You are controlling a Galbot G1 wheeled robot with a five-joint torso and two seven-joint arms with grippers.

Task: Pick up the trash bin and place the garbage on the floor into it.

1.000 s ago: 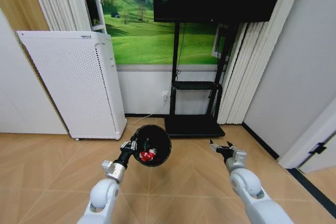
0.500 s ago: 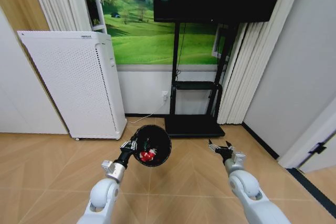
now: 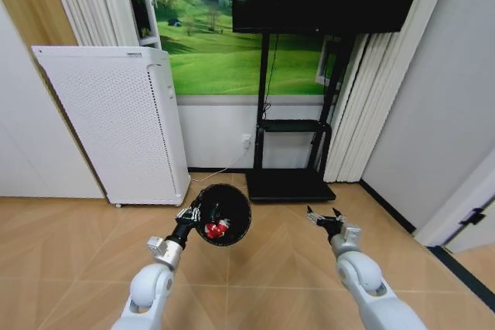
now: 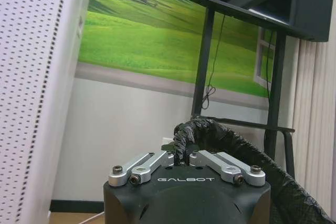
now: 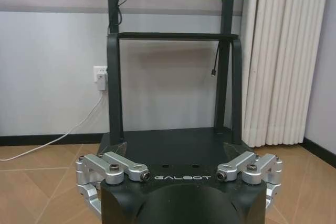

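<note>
Camera framing has shifted slightly against the view of a second ago: the white perforated appliance and the black TV stand sit a little further right in the head view, which indicates a small movement of the robot or its head, not of the furniture. Both arms and the load keep the same pose relative to the robot. For the task, this is judged to be a carrying or repositioning phase with no transfer in progress.

Left pincer: closed on the rim of the trash bin. In the left wrist view the fingers are drawn together, clamping the black lined rim between them. The bin is held off the wooden floor, ahead of the robot and left of centre, tilted so that its mouth faces the head camera.

Garbage: red-and-white items lie inside the bin against its lower wall. How many pieces are inside cannot be told. No litter is visible on the stretch of floor in sight, so the collecting is judged to be at least partly done.

Right pincer: open, fingers spread wide, holding nothing and touching nothing. It hovers above the floor in front of the TV stand base, well apart from the bin.
</note>
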